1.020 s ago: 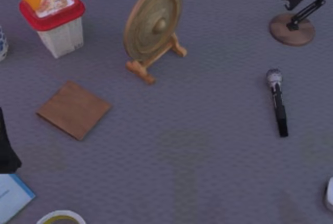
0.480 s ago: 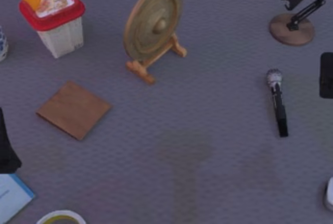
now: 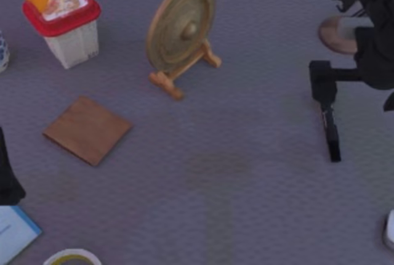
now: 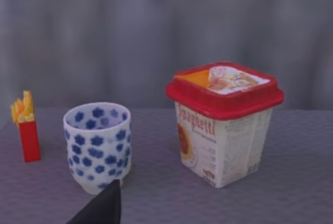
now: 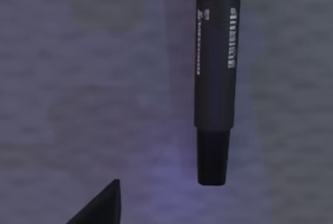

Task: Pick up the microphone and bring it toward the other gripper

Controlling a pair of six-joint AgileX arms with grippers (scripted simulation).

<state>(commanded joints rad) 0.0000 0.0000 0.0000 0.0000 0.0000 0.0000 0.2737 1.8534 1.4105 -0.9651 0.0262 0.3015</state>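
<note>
Broadly, the grey table (image 3: 246, 203) is carrying a scatter of props, and the brass gong (image 3: 181, 28) on its wooden stand is serving as the fixed mark among them. My right arm (image 3: 375, 31) is reaching in well to the right of the gong, its dark bulk hiding most of the phone stand (image 3: 335, 34). The Spaghetti tub (image 3: 64, 21) is standing to the gong's left and the wooden tile (image 3: 87, 129) is lying below-left of it, both well clear of the work.

My left arm (image 3: 7, 179) is sitting parked far to the gong's lower left. Its wrist view is taking in only the tub, a blue-flowered cup (image 4: 98, 143) and a small red carton of fries, so the left gripper (image 4: 101, 209) is waiting as the receiving side. How wide it is set I cannot tell.

The right gripper (image 3: 323, 83) is hanging directly above the head end of the microphone (image 3: 332, 135), hiding the mesh head. It is probably lining up along the stick so the jaws can close across the slim handle. Its opening I cannot tell either.

The microphone is lying flat on the table, far right of the gong and a little lower. Its black handle is running away from the gripper and filling the right wrist view. By my reading it is not yet being gripped or lifted, so the pick-up is just beginning.
</note>
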